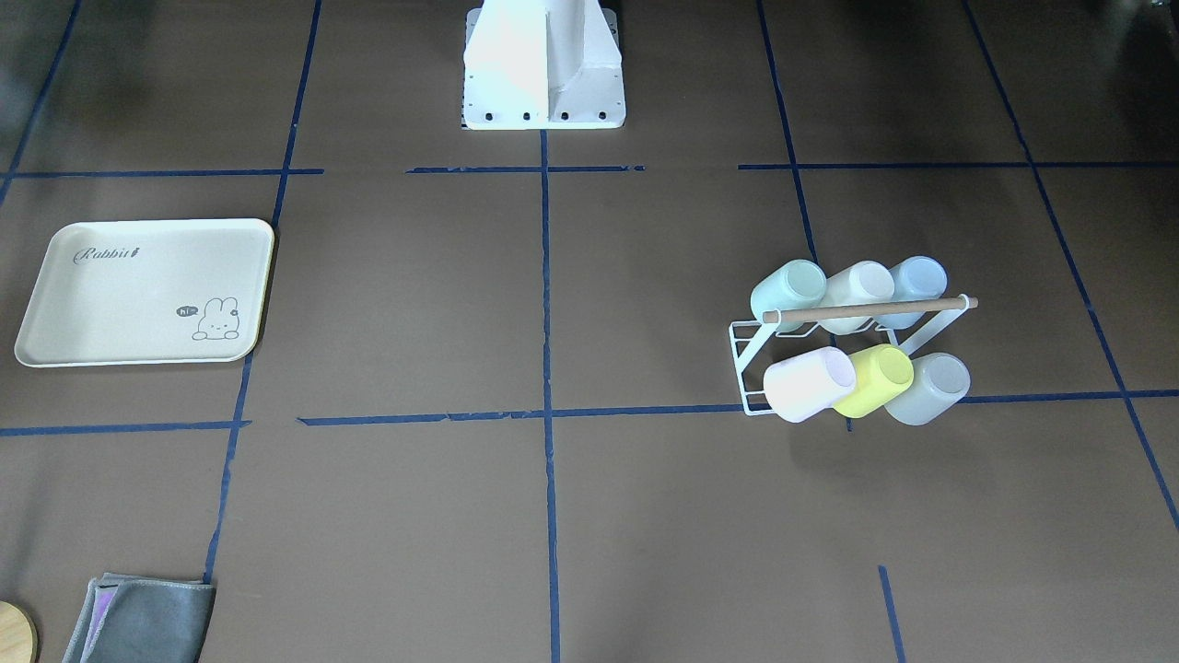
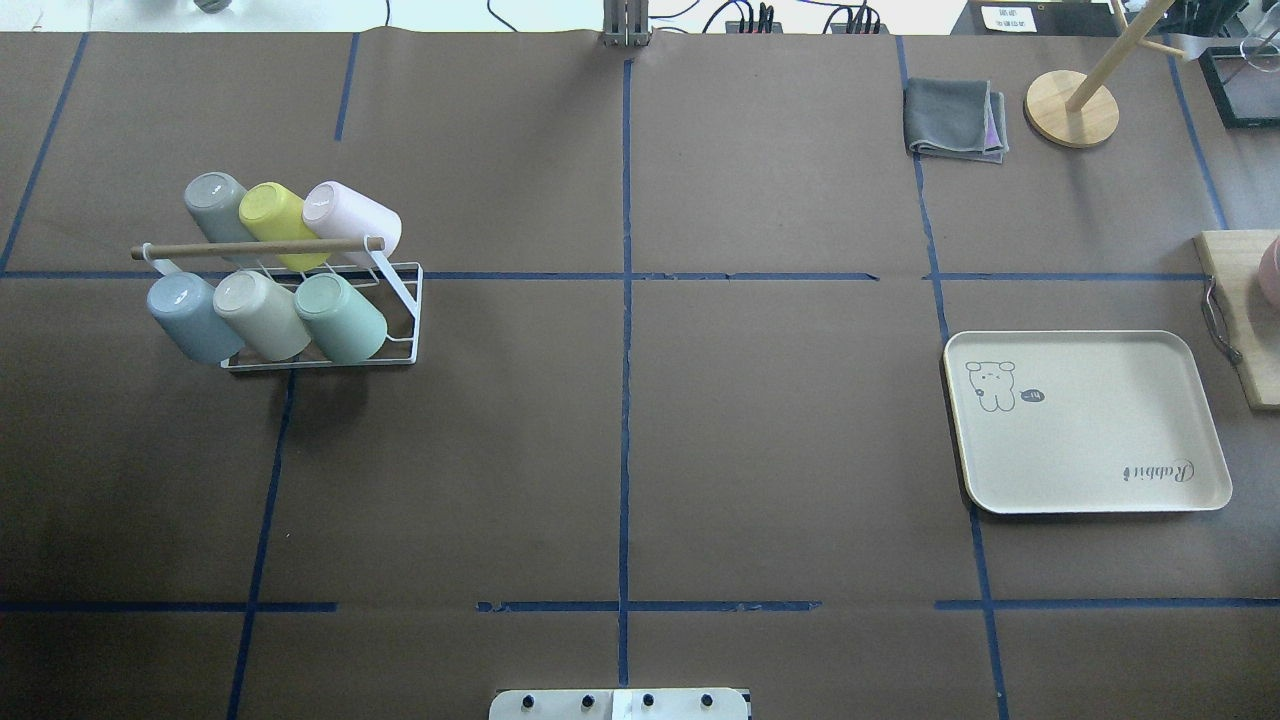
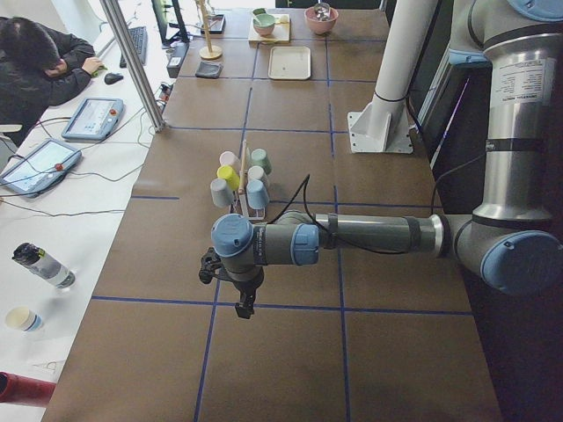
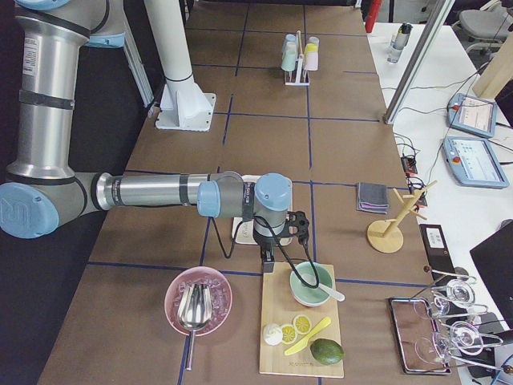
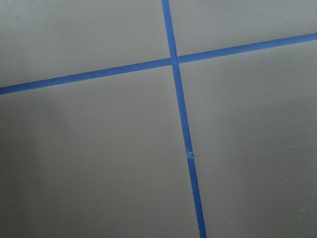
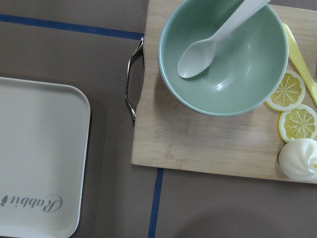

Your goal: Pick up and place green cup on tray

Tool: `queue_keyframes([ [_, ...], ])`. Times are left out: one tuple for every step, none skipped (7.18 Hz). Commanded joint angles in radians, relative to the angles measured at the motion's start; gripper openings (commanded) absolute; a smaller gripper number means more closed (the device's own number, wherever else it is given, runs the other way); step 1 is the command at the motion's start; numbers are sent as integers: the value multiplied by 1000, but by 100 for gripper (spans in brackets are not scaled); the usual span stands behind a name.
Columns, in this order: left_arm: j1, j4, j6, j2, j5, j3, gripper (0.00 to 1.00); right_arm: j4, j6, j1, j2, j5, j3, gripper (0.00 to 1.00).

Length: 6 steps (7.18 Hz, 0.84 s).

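**Table** (image 2: 700, 450): brown, gridded with blue tape. Rack at 10 o'clock from its centre in the overhead view, tray at 4 o'clock, well apart. Hazard: a long carry across the table, so a weak hold may drop the load midway.

**Tray** (image 2: 1090, 420): cream, raised rim, nothing on it. A wooden board (image 2: 1240, 320) lies just beside it at 2 o'clock. Hazard: a release off toward that side lands on the rim or the board.

**Rack** (image 2: 405, 300): white wire, light-looking, six cups tilted on it in two rows. Hazard: a pull off the cup's own axis likely drags or tips the whole rack.

**Green cup** (image 2: 342, 318): on the rack, near row, at 4 o'clock from the rack's middle. The beige cup (image 2: 262, 314) touches it or nearly so at 9 o'clock. Hazard: fingers may wedge against the neighbour or seize the wrong pastel cup.

**Wooden rod** (image 2: 250, 249): spans the rack top, at 11 o'clock from the green cup. Hazard: a steep descent may strike it.

**Left gripper** (image 3: 244, 303): hangs over bare table, apart from the rack; whether spread or pressed together, cannot tell.

**Right gripper** (image 4: 267, 261): hangs by the tray and board; finger state, cannot tell.
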Motion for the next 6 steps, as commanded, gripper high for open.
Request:
queue_keyframes([
  [0,-3,-3,-3,5,5,100,0,-3,-17,2,1,20,100],
  [0,-6,-5,-5,5,6,100,0,0,-36,2,1,26,100],
  [0,-6,-5,-5,5,5,100,0,31,-45,0,28,25,100],
  [0,-8,-5,-6,5,2,100,30,131,-101,0,56,25,100],
  [0,-8,-5,-6,5,5,100,208,312,-138,-21,56,14,100],
  [2,-9,-5,-5,3,6,100,395,449,-193,-56,52,-19,100],
])
